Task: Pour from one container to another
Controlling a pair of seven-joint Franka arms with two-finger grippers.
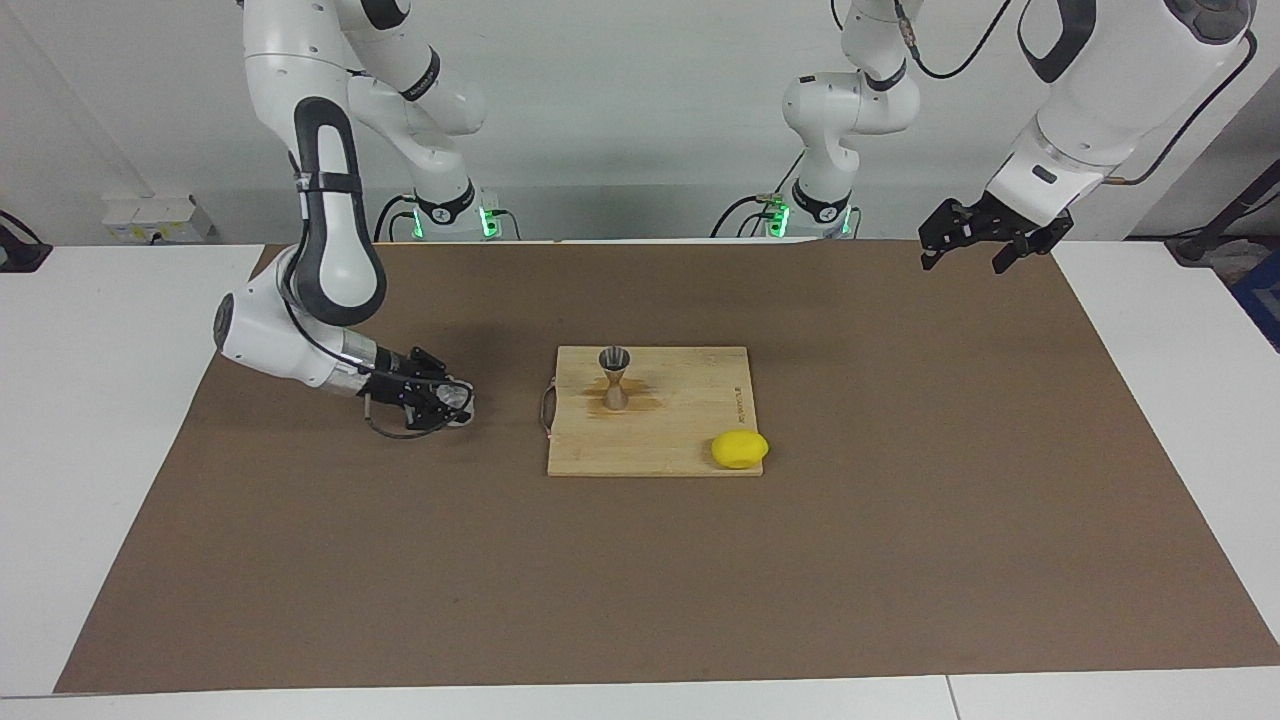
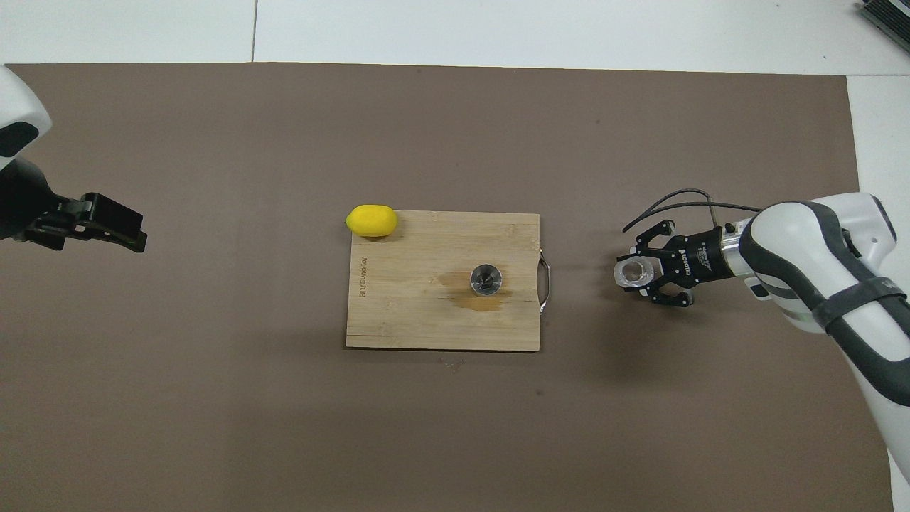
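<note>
You see the right gripper [image 1: 452, 401] clamped on the upright tumbler [image 2: 634, 272] low over the mat, the jigger [image 1: 614, 376] upright on the board [image 1: 690, 440] — the left gripper [image 1: 982, 243], jaws apart, waits.

White arms, black hands, cables

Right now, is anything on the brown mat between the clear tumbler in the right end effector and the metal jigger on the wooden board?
Nothing visible. The right end effector holds the clear ribbed tumbler low over bare mat, and the silver hourglass jigger stands upright on the wooden cutting board. The yellow lemon sits at the board's corner toward the left arm's end.
</note>
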